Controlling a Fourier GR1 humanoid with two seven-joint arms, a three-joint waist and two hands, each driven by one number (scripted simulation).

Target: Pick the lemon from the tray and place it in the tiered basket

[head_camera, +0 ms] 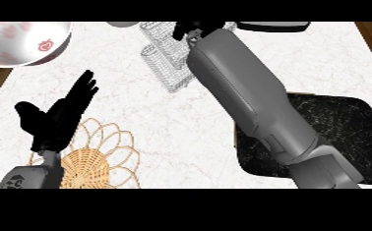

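No lemon shows anywhere; it may sit inside the right hand (190,30), whose curled fingers hover at the far edge over the wire tiered basket (166,60), though I cannot tell. The right forearm stretches diagonally from the dark tray (335,117) at near right. The left hand (62,111) rests open, fingers up, above a woven trivet (98,158) on the desk (181,136). A patterned bowl (33,42) sits far left.
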